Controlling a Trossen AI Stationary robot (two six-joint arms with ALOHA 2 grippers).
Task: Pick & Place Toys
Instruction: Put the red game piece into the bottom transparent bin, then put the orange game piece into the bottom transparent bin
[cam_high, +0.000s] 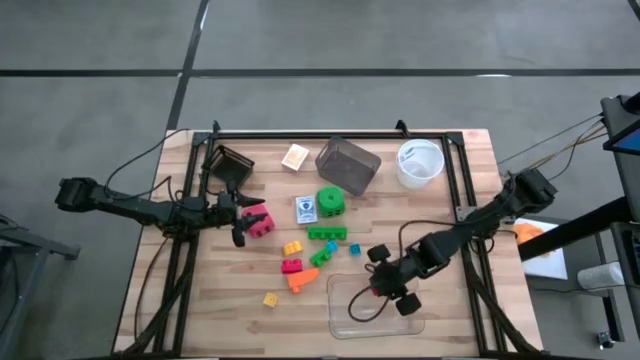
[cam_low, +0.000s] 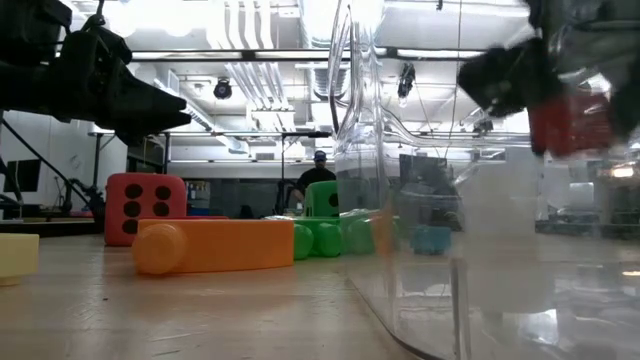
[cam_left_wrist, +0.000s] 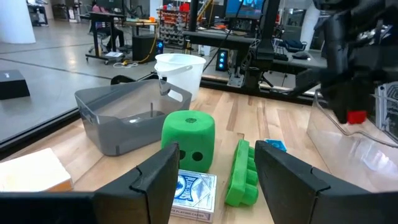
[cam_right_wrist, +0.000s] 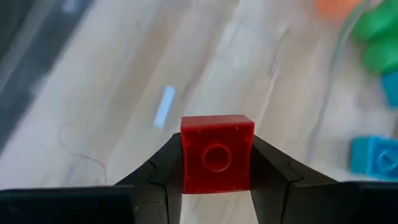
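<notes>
Red brick (cam_right_wrist: 217, 153), 1 of them, is clamped between the fingers of my right end effector (cam_right_wrist: 217, 158), which hangs above the clear tray (cam_high: 345, 322) at the near right part of the wood surface (cam_high: 200, 290); in the low view the red brick shows up high, seen thru the tray wall. Count of the rest on the surface: 2 dice, the pink-red die (cam_high: 258, 222) by my left end effector (cam_high: 237, 216) and the green die (cam_high: 331, 202) near the middle; 1 white-blue card pack (cam_high: 306, 210) just beside the green die; 1 tan block (cam_high: 295, 157) toward the far edge. Bricks: 1 long green brick (cam_high: 328, 234), 1 small green brick (cam_high: 322, 257), 2 yellow, the yellow brick (cam_high: 293, 248) mid-surface and a smaller yellow cube (cam_high: 270, 299) nearer the front, 1 pink brick (cam_high: 292, 266), 1 orange brick (cam_high: 300, 281), 2 teal bits (cam_high: 354, 249) close to the tray's far edge. My left end effector hovers w/ fingers spread apart, gripping nothing, pink-red die just beside it. Other stuff: grey bin (cam_high: 348, 164) standing upright and white bowl (cam_high: 419, 163) along the far edge, dark box (cam_high: 231, 163) at far left. Orange brick and green bricks lie between the dice and the tray, crowding the tray's left side. A person (cam_low: 318, 176) stands far off in the room.
</notes>
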